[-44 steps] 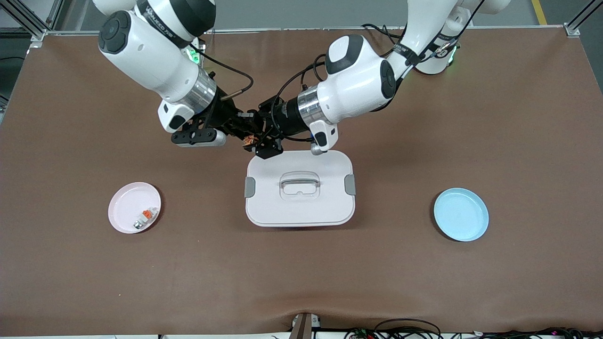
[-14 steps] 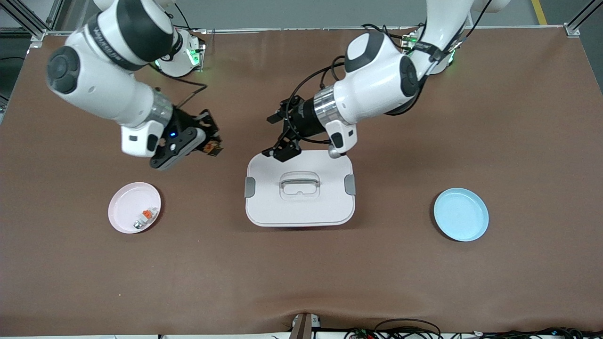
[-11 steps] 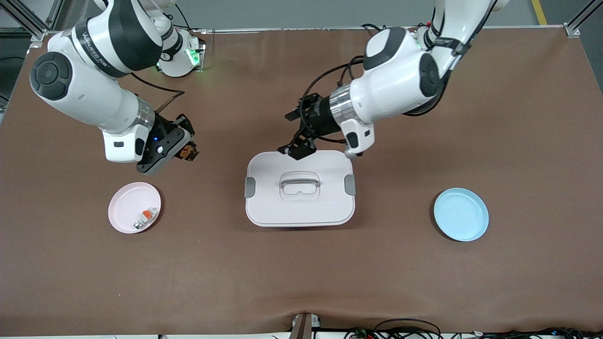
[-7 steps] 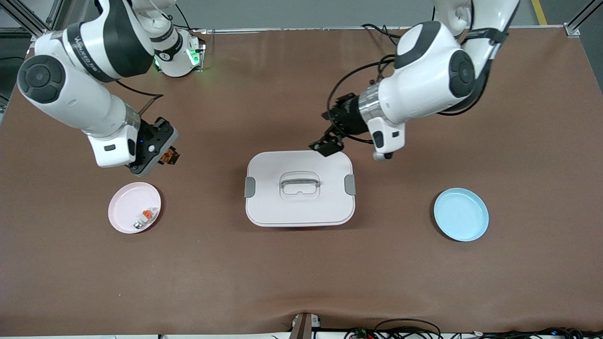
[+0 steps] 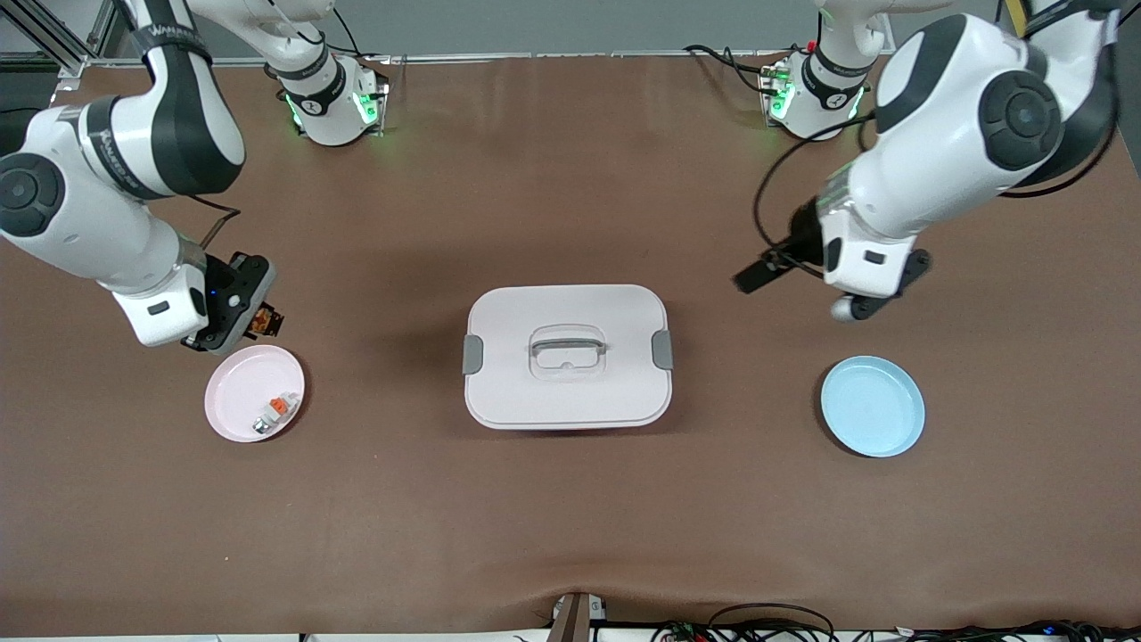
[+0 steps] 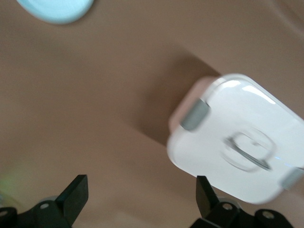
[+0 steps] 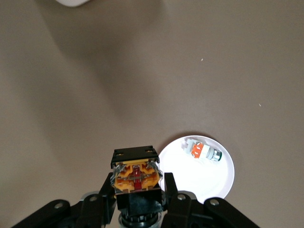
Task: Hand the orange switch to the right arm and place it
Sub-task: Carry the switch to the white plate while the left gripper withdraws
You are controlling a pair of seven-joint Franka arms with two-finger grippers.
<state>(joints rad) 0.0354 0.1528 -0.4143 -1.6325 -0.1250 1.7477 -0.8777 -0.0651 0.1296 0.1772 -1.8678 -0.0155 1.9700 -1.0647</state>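
My right gripper (image 5: 260, 319) is shut on the orange switch (image 5: 266, 321), a small black block with an orange face, and holds it above the table just by the rim of the pink plate (image 5: 233, 383). In the right wrist view the switch (image 7: 136, 175) sits between the fingers of my right gripper (image 7: 137, 190), with the plate (image 7: 216, 183) beside it. My left gripper (image 5: 753, 277) is open and empty over bare table between the white box and the blue plate. In the left wrist view my left gripper (image 6: 140, 199) has its jaws wide apart with nothing between them.
A small whitish-grey piece with an orange top (image 5: 275, 410) lies on the pink plate; it also shows in the right wrist view (image 7: 202, 151). A white lidded box (image 5: 567, 392) stands mid-table, seen too in the left wrist view (image 6: 237, 114). A blue plate (image 5: 872, 406) lies toward the left arm's end.
The right gripper has carried the switch away from the box to the pink plate's edge. The left gripper, open and empty, has drawn back toward the left arm's end.
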